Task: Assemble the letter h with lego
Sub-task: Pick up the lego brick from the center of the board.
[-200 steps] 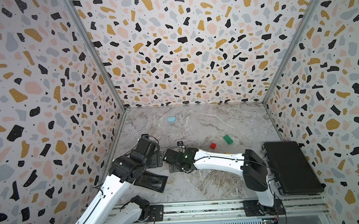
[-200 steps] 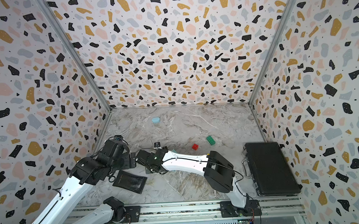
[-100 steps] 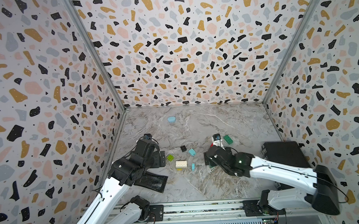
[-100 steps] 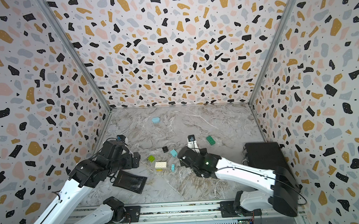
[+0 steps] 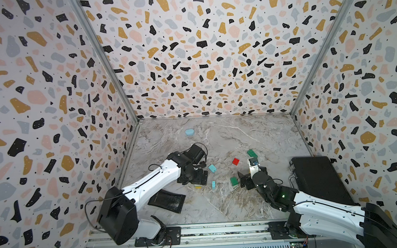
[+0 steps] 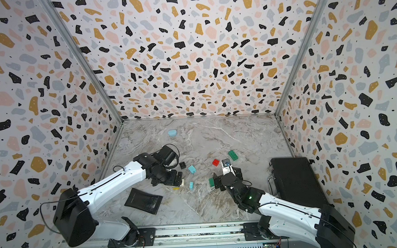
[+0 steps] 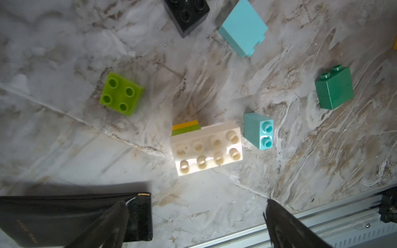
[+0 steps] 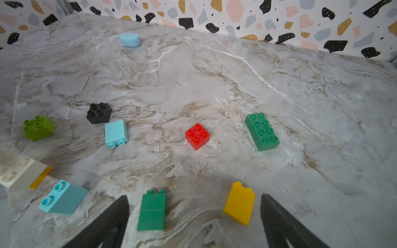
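Enclosing grey marbled tabletop (image 5: pixel 219 204), terrazzo-print walls (image 5: pixel 201 60), scattered lego bricks (image 8: pixel 197 136)

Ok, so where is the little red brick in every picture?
In a top view: the red brick lies right of centre, beside the long green brick.
In a top view: the red brick is near the centre, with the same neighbour.
Left wrist: not in it.
Right wrist: it sits between the long green brick and the light blue brick.
Shared landmark: that light blue brick, lying on its side, shows in all four.
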